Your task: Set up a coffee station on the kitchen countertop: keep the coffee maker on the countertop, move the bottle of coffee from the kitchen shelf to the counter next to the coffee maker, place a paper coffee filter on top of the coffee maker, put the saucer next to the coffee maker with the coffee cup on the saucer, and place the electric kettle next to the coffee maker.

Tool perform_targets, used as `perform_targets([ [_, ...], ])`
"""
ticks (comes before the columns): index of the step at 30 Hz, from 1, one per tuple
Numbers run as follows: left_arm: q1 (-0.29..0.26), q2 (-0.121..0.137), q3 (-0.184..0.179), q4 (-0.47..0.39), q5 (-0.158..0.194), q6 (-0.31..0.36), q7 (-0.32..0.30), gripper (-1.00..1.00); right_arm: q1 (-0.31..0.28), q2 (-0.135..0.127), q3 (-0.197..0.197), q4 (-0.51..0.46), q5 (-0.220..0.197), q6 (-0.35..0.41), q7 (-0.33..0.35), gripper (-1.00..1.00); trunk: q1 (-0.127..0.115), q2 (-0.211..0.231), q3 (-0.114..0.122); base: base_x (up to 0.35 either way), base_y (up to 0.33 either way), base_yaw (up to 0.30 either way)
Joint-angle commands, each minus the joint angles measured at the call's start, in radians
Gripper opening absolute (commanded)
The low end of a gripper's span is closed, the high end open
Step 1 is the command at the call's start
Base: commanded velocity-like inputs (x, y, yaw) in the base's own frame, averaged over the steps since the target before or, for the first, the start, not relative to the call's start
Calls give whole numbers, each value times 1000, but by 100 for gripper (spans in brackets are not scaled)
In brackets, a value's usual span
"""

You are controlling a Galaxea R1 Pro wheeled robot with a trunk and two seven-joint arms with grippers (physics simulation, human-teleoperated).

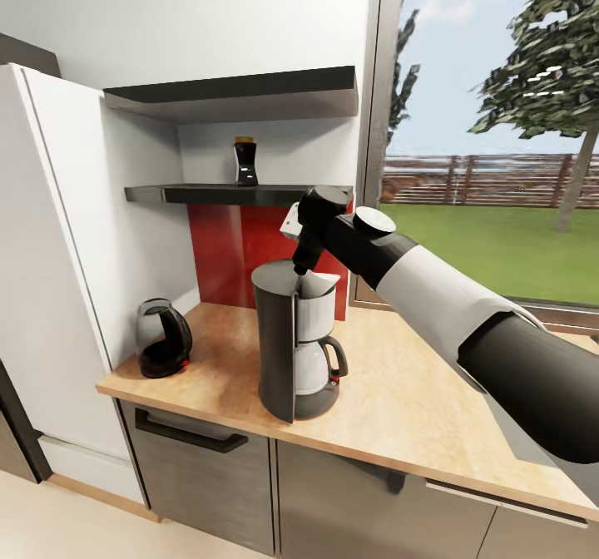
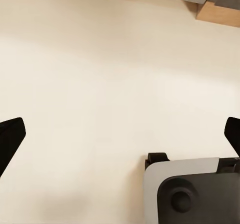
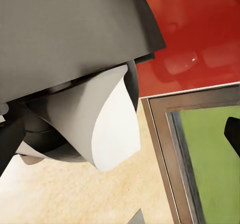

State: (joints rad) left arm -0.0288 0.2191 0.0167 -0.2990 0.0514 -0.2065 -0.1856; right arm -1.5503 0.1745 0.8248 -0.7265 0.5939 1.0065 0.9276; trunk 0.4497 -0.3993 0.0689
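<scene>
The black coffee maker (image 1: pixel 291 351) stands on the wooden countertop (image 1: pixel 399 393). A white paper coffee filter (image 1: pixel 320 284) lies on its top, leaning toward the window side. My right gripper (image 1: pixel 299 269) hovers just over the filter. In the right wrist view the filter (image 3: pixel 107 129) curls against the maker's dark top (image 3: pixel 70 29), and the right gripper (image 3: pixel 120 139) is open around it, fingers far apart. The dark bottle of coffee (image 1: pixel 245 162) stands on the lower shelf (image 1: pixel 208 195). The black electric kettle (image 1: pixel 162 337) sits at the counter's left end. My left gripper (image 2: pixel 120 139) hangs open over the pale floor.
A red backsplash (image 1: pixel 229 251) runs behind the coffee maker, with an upper shelf (image 1: pixel 241 93) above. A white cabinet side (image 1: pixel 50 268) bounds the counter on the left, a window frame (image 1: pixel 370 126) on the right. Drawers (image 1: pixel 195 459) sit below. Part of the robot's base (image 2: pixel 190 194) shows beneath the left gripper.
</scene>
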Motion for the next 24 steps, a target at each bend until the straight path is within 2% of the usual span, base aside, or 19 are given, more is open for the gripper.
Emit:
perform_targets([
  [1, 0, 0, 2, 1, 5, -2, -6, 100, -1, 0, 2, -1, 10, 1, 10, 100, 0, -1, -1, 0, 0, 0],
  [10, 0, 0, 2, 1, 5, -3, -7, 100, -1, 0, 1, 1, 10, 2, 10, 100, 0, -1, -1, -8, 0, 0],
  [24, 0, 0, 2, 1, 5, -4, -6, 100, -1, 0, 0, -1, 12, 3, 9, 100, 0, -1, -1, -276, 54, 0],
])
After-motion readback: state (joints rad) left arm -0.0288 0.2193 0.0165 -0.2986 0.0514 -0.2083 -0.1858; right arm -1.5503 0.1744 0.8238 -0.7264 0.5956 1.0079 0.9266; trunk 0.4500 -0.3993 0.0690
